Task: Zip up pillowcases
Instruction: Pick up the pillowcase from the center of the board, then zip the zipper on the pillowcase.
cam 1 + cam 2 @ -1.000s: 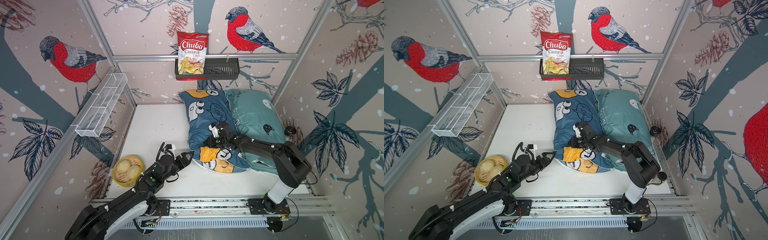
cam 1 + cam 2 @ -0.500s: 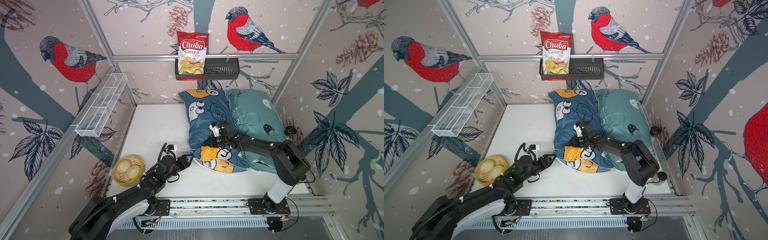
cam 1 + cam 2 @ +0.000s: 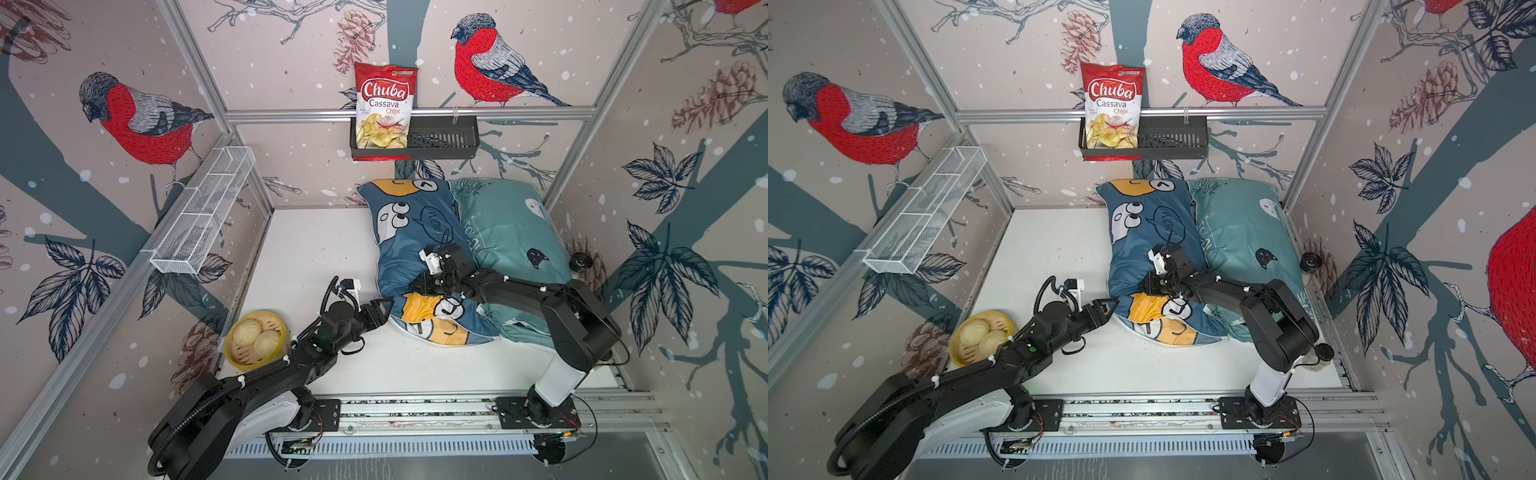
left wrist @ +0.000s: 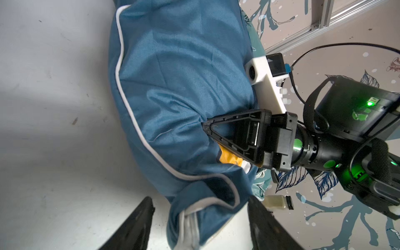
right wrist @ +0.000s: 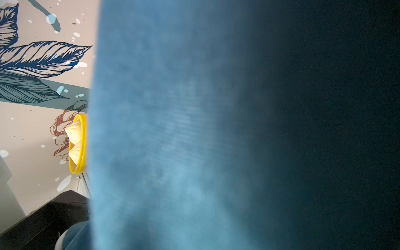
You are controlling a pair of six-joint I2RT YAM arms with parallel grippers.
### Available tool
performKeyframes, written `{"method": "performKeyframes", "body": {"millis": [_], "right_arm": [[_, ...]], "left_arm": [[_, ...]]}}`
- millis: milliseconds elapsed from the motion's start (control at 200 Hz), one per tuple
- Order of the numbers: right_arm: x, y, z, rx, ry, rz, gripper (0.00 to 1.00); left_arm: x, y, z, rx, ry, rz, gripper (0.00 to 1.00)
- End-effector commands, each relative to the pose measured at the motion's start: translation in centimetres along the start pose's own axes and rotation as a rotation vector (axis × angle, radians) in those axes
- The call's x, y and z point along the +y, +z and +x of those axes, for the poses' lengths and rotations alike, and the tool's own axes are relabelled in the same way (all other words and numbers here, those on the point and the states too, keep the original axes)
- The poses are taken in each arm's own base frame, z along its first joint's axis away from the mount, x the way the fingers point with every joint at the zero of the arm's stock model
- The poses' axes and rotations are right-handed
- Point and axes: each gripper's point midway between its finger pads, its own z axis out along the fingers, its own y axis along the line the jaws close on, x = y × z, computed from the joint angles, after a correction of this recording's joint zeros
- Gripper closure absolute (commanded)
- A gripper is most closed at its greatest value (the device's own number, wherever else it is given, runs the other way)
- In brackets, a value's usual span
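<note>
The blue case [image 3: 411, 232] looks light, soft and plumply stuffed, with a faint sheen that suggests slick cloth. It should bunch under a pinch and slide on the counter [image 3: 316, 249] rather than resist. The best hold is probably the firm white-piped seam at its near end, where one claw could anchor the hem beside the zip while the other draws the slider. I cannot make out the slider itself. The case lies lengthwise just right of the counter's centre, touching the teal case [image 3: 507, 232] beside it, which sits against the right wall. It is dark blue with orange and white cartoon faces, a speech bubble and white piping. Its near end is rumpled, and something white shows at that corner in the left wrist view. The teal case carries small cat faces and pale lettering. The right claw [image 4: 205, 127] is nearly closed and seems to pinch a fold at the blue case's middle, where creases run to its tip. The left claw [image 4: 200, 199] stands open astride the near corner, gripping nothing.
</note>
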Motion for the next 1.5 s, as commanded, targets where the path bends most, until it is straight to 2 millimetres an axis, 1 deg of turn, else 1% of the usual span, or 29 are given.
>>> {"method": "performKeyframes", "body": {"millis": [0,60,125,210,275,345,455,515,580,630,671,756,831,886,996,1011,1031,1101,1176,1246,1326,1361,1371,1386,1496], "right_arm": [[-3.1,-0.5,-0.7,-0.046,0.007,0.139,0.82],[-3.2,-0.6,-0.7,-0.046,0.009,0.138,0.82],[-3.4,-0.7,-0.8,-0.049,0.01,0.139,0.83],[-3.6,-0.9,-0.9,-0.051,0.017,0.136,0.83],[-3.7,-0.9,-0.9,-0.05,0.02,0.132,0.83],[-3.6,-1.0,-1.0,-0.047,0.017,0.124,0.83],[-3.1,-1.2,-1.1,-0.043,0.011,0.092,0.82],[-2.4,-1.5,-1.1,-0.039,-0.002,0.069,0.75],[-1.5,-2.4,-1.3,-0.045,-0.021,0.045,0.63],[-0.6,-3.4,-1.6,-0.058,-0.036,0.032,0.53],[-0.1,-4.4,-1.7,-0.07,-0.046,0.03,0.47],[0.9,-6.7,-1.6,-0.103,-0.058,0.035,0.41],[2.1,-8.4,-1.1,-0.132,-0.066,0.031,0.4],[3.2,-9.2,-0.1,-0.139,-0.063,0.015,0.4],[5.6,-9.8,2.1,-0.139,-0.067,-0.007,0.44],[5.8,-9.6,2.4,-0.134,-0.063,-0.011,0.46],[6.8,-10.2,2.5,-0.154,-0.066,-0.039,0.47],[8.8,-10.2,3.3,-0.172,-0.046,-0.113,0.57],[10.5,-9.6,4.1,-0.176,-0.031,-0.171,0.68],[11.1,-8.9,4.3,-0.194,-0.002,-0.179,0.74],[11.8,-8.3,4.2,-0.215,0.027,-0.167,0.79],[12.5,-8.4,4.1,-0.228,0.033,-0.18,0.8],[12.4,-7.8,4.3,-0.219,0.038,-0.173,0.8],[12.5,-7.6,4.4,-0.219,0.042,-0.177,0.81],[13.2,-7.1,4.4,-0.24,0.092,-0.229,0.82]], "left_arm": [[-1.7,0.0,-1.6,-0.057,0.041,0.052,0.39],[-1.8,0.2,-1.4,-0.043,0.039,0.055,0.44],[-1.8,0.3,-1.1,-0.026,0.032,0.058,0.52],[-1.7,0.4,-0.9,-0.015,0.025,0.058,0.65],[-1.6,0.5,-0.8,-0.01,0.022,0.054,0.72],[-1.8,0.6,-0.9,-0.009,0.023,0.054,0.79],[-2.2,0.8,-1.0,0.001,0.021,0.059,0.86],[-2.6,0.9,-1.0,0.009,0.008,0.061,0.91],[-2.9,1.0,-1.1,0.016,-0.016,0.062,0.94],[-3.2,1.0,-1.1,0.02,-0.036,0.059,0.97],[-3.2,1.0,-1.2,0.021,-0.059,0.051,0.98],[-3.5,0.9,-1.5,0.011,-0.108,0.049,1.0],[-3.7,0.7,-1.8,-0.001,-0.128,0.047,1.0],[-3.7,0.6,-2.0,-0.01,-0.135,0.033,1.0],[-3.4,0.4,-2.1,-0.026,-0.151,0.015,1.0],[-3.3,0.3,-2.1,-0.027,-0.153,0.013,1.0],[-3.3,0.3,-2.0,-0.028,-0.154,0.011,1.0],[-3.1,0.2,-2.0,-0.03,-0.158,0.009,1.0],[-3.0,0.2,-1.8,-0.031,-0.158,0.007,1.0],[-2.9,0.3,-1.7,-0.031,-0.155,0.003,1.0],[-2.9,0.3,-1.7,-0.032,-0.153,0.002,1.0],[-2.8,0.2,-1.7,-0.031,-0.152,0.001,1.0],[-2.9,0.2,-1.7,-0.032,-0.151,0.002,1.0],[-2.8,0.2,-1.7,-0.033,-0.15,0.001,1.0],[-2.9,0.1,-1.8,-0.037,-0.145,0.002,1.0]]}}
